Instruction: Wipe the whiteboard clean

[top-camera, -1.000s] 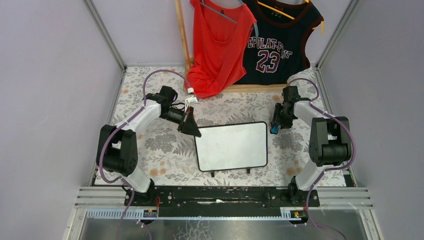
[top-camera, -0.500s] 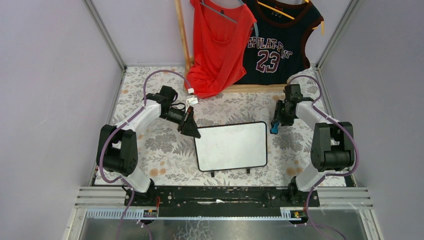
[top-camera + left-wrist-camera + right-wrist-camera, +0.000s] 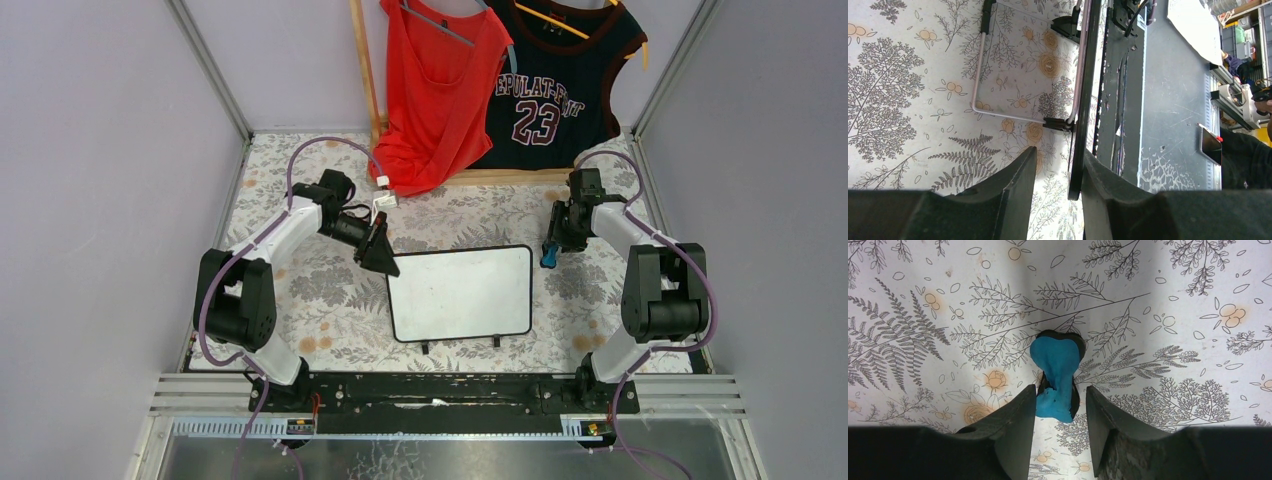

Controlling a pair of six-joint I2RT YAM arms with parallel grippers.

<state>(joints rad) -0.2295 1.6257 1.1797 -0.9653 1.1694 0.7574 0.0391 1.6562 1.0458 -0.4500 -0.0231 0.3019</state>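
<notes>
White, blank whiteboard point(image 3: 460, 295), black frame, left tool point(image 3: 1059, 159) spread astride its corner, right tool point(image 3: 1060, 390) open over blue eraser point(image 3: 1055, 360).

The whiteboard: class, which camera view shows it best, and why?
Top external: the whiteboard lies fully visible, face and frame. Left wrist sees only its black edge; right wrist shows none of it.

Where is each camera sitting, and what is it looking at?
Top external: high behind, looking down at the whiteboard; left arm and right arm show.
Left wrist: on the left arm, looking along the whiteboard's edge; the left tool shows.
Right wrist: on the right arm, looking down at the tablecloth; right tool is open over the blue eraser.
Shared: top and left wrist both see the whiteboard.
</notes>
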